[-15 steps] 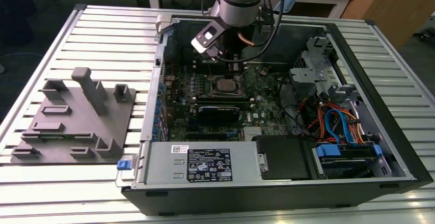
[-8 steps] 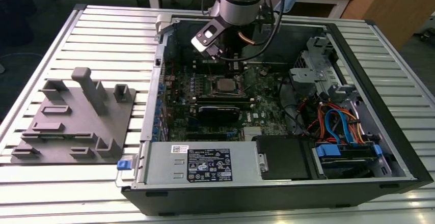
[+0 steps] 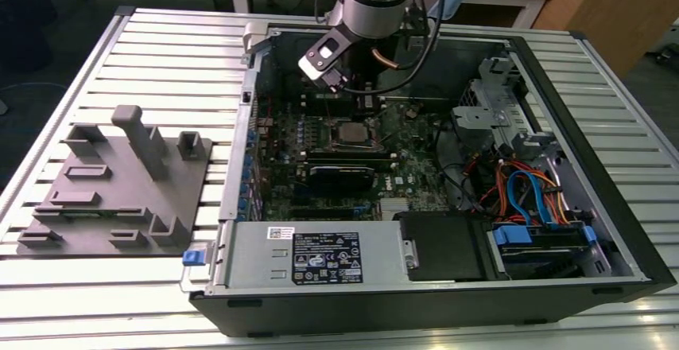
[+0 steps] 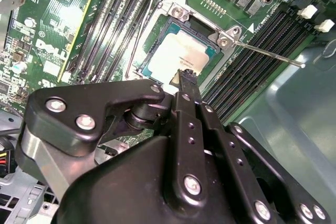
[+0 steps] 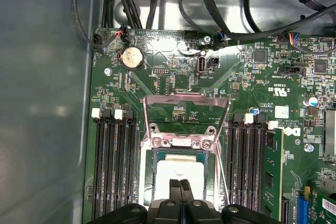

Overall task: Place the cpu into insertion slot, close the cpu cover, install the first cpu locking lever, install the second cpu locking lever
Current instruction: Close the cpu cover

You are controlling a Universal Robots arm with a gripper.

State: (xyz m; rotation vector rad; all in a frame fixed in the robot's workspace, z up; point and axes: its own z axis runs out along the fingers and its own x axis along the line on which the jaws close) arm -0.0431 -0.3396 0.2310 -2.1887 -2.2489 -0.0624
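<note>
First, the exterior view: the arm [image 3: 371, 0] reaches down into an open computer case [image 3: 424, 310] lying on the slatted counter [image 3: 159, 56]. A grey fixture plate [image 3: 117, 183] sits beside the case on the exterior view's left. The cpu [image 3: 351, 133] shows as a pale square on the board just below the arm's end. The tool is hard to pick out there against the dark interior.

In the second wrist view the tool [image 4: 185, 75] has its fingers pressed together with nothing between them. Its tip is over one edge of the cpu [image 4: 181, 53]; I cannot tell whether it touches. A thin locking lever [image 4: 268, 53] lies out across the memory slots [image 4: 262, 35].

The first wrist view adds the cpu cover [image 5: 186, 97] standing open. The cpu [image 5: 178, 169] is seated in the insertion slot [image 5: 145, 179], and the tool [image 5: 180, 183] is partly cut off at the picture's edge.
</note>
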